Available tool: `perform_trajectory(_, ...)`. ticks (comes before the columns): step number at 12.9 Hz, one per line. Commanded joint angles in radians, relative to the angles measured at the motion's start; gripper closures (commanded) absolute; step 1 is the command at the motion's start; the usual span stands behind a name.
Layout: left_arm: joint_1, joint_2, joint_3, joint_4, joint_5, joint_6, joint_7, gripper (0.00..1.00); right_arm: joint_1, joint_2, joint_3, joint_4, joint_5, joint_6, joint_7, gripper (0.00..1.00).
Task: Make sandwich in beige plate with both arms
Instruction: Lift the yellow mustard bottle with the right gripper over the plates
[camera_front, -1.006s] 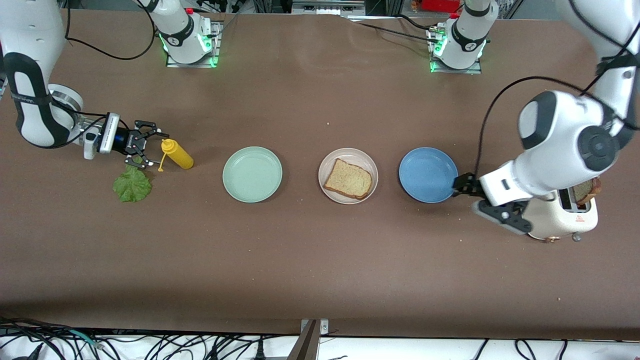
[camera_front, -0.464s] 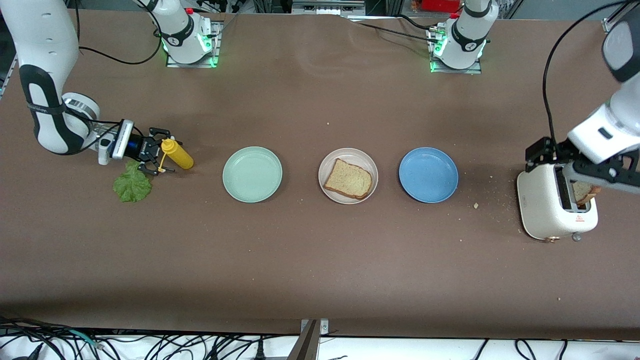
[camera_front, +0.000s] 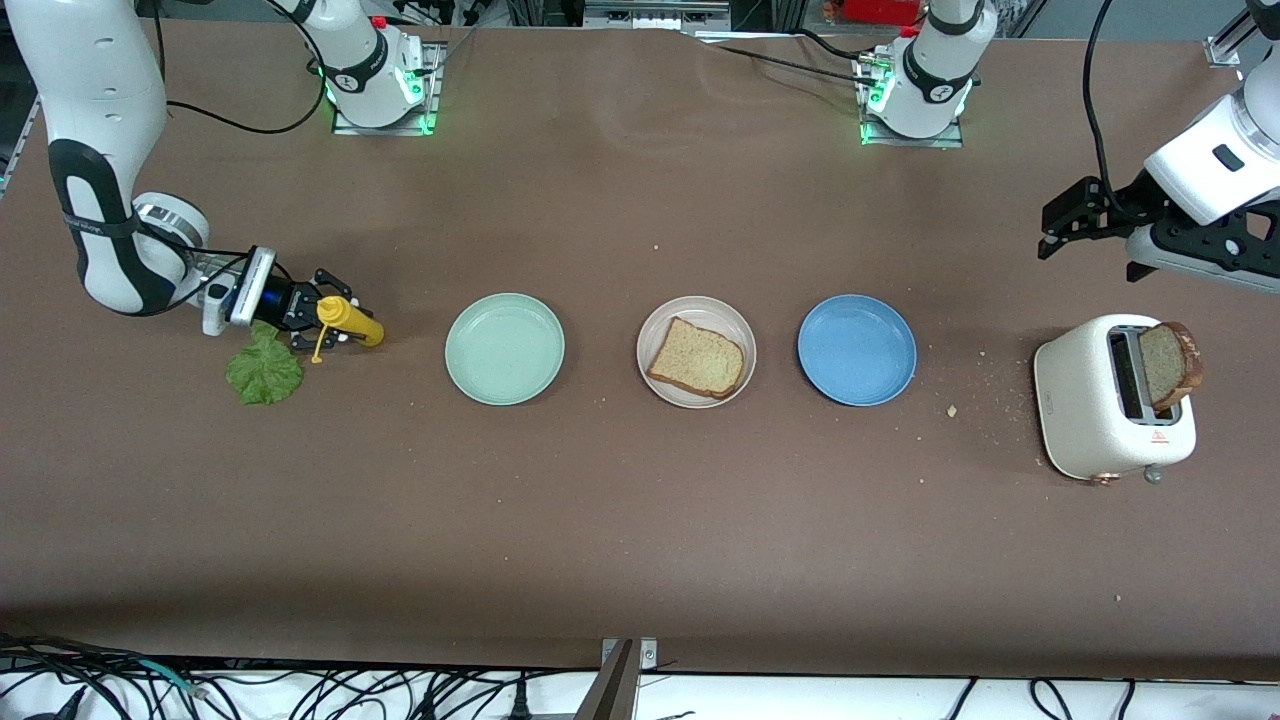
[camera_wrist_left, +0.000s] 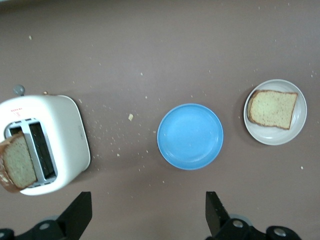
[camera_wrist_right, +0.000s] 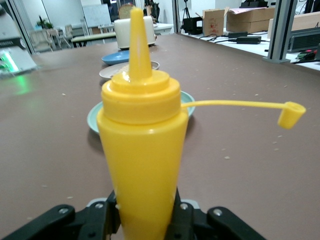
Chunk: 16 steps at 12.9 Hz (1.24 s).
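The sandwich so far is one square slice of brown wholemeal bread (camera_front: 697, 358) with a darker crust, lying flat in the round pale beige plate (camera_front: 652, 337) at the middle of the table, between the mint-green plate (camera_front: 505, 348) and the blue plate (camera_front: 857, 349). You can see it has no lettuce and no top slice yet.

In the last second your right gripper (camera_front: 322, 318) has moved onto the yellow plastic squeeze bottle (camera_front: 351, 320) and drawn its fingers in; the right wrist view shows them pressed to both sides of the bottle's body, its cap hanging loose on its strap. That suggests sauce comes first, while the crinkled green lettuce leaf (camera_front: 264, 369) lies untouched just beside the bottle, nearer the front camera.

Your left gripper (camera_front: 1085, 215) has pulled away from the blue plate and risen clear of the white toaster (camera_front: 1085, 410), fingers spread wide and empty. The second brown slice (camera_front: 1168, 362) stands in the toaster's slot, not yet fetched.
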<state>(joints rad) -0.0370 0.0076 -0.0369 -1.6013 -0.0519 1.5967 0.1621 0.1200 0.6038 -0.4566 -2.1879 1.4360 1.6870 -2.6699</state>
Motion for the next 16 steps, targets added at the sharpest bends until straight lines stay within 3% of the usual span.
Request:
perform_trajectory(1, -0.007, 0.000, 0.005, 0.015, -0.016, -0.026, -0.009, 0.00, 0.058, -0.019, -0.005, 0.086, 0.005, 0.065, 0.111, 1.00)
perform_trajectory(6, 0.000, 0.009, 0.008, 0.014, -0.008, -0.024, -0.009, 0.00, 0.170, -0.044, -0.007, 0.278, -0.142, 0.226, 0.454, 1.00)
perform_trajectory(11, 0.002, 0.009, 0.006, 0.014, -0.009, -0.024, -0.010, 0.00, 0.357, -0.082, -0.011, 0.399, -0.392, 0.431, 0.831, 1.00)
perform_trajectory(16, -0.004, 0.009, 0.006, 0.014, -0.014, -0.024, -0.013, 0.00, 0.571, -0.091, -0.010, 0.502, -0.821, 0.562, 1.346, 1.00)
